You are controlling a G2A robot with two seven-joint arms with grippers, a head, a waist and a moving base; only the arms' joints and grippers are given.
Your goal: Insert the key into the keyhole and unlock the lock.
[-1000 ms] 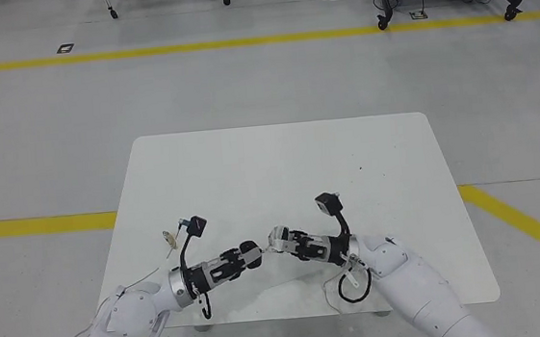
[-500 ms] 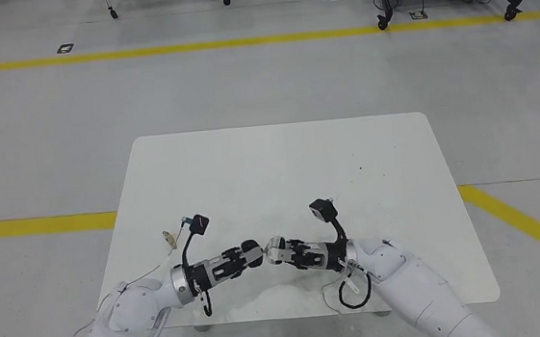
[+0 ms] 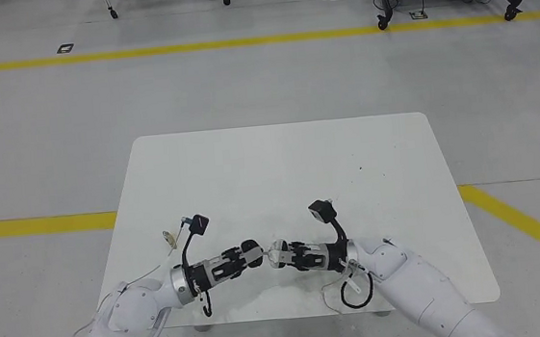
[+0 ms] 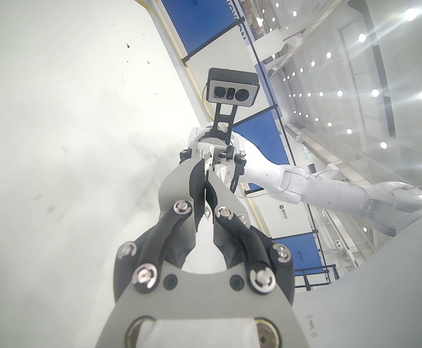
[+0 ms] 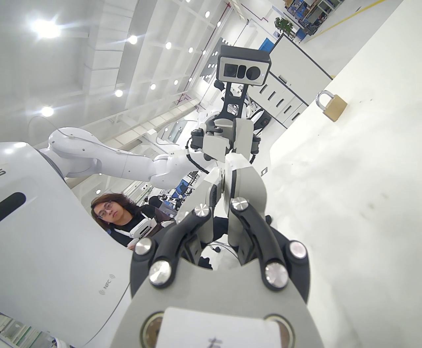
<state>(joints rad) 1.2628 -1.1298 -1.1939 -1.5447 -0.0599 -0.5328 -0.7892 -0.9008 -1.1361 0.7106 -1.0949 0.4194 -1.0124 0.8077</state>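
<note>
Left gripper [image 4: 205, 174] fingers are seen pressed together on a thin piece of bright metal, taken to be the key [image 4: 207, 213], which sits out at the tips rather than deep between the pads. Tip to tip with it, the right gripper [image 5: 226, 179] is drawn narrow as well; whether any part of the key is pinched there cannot be made out. Both are held well up over the near part of the table [image 3: 279, 158], while the lock [image 5: 331, 106], a brass padlock, lies flat well apart from them, beside the left arm. The step in hand is judged to be a regrasp or handover of the key between the two grippers. For that to be done well, the blade should be left protruding clear of the fingers, one grip should be released only once the other is firm, and the key should be kept level so that it is not dropped. The lock will likely need steadying before insertion is tried.
</note>
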